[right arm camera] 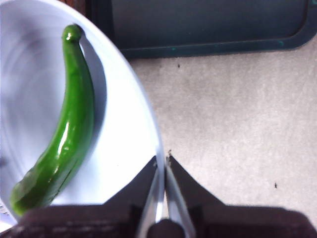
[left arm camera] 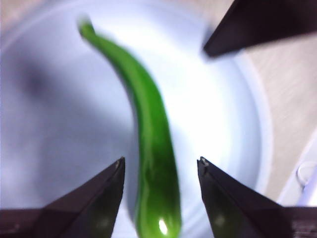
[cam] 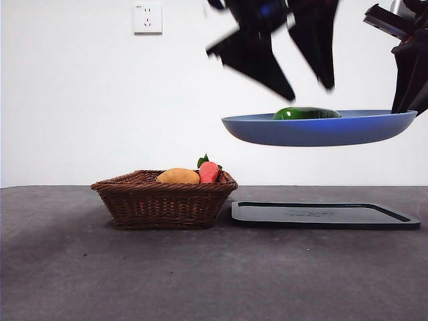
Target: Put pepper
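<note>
The glossy dark green pepper lies on a blue plate that is held in the air above the table. My right gripper is shut on the plate's rim, as the right wrist view shows, with the pepper lying apart from it on the plate. My left gripper is open just above the pepper. In the left wrist view its jaws stand either side of the pepper without touching it, over the plate.
A brown wicker basket stands on the table at the left, holding an orange-yellow fruit and a red-orange fruit with green leaves. A flat black tray lies under the raised plate; it also shows in the right wrist view.
</note>
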Robot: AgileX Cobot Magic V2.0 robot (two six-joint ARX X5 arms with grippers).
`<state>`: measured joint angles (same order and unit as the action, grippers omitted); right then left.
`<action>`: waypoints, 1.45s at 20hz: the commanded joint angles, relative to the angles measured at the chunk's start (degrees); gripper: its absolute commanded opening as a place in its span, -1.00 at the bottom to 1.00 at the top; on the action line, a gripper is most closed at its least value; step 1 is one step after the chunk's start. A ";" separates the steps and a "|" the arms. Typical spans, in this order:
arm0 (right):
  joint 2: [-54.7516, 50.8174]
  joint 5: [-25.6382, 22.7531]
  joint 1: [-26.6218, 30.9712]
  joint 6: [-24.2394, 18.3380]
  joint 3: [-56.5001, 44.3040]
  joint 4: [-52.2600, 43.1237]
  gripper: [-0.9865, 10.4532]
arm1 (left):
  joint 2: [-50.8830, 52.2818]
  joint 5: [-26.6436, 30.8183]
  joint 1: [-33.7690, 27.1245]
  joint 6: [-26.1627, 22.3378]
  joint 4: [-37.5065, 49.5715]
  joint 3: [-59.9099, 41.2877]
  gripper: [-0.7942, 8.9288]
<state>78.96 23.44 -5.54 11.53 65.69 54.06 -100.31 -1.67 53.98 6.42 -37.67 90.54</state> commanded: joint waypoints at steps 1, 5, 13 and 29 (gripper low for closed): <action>0.55 0.42 -0.09 1.11 1.25 -0.42 -0.82 | 1.97 0.15 0.70 -0.68 0.35 1.05 -0.30; 0.76 0.26 0.37 2.36 1.25 -2.16 -0.82 | 9.27 0.13 0.70 -0.68 -0.61 1.07 -0.30; 9.25 0.31 7.04 3.63 1.25 -9.86 -0.82 | 27.71 0.20 0.70 -0.66 -3.61 1.07 -0.30; 31.56 0.24 8.55 4.09 11.63 -22.47 -0.82 | 38.32 0.13 0.72 1.07 -9.97 1.07 -0.30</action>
<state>108.99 23.40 2.98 15.25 76.09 32.01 -61.54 -1.65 54.02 7.11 -48.16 90.54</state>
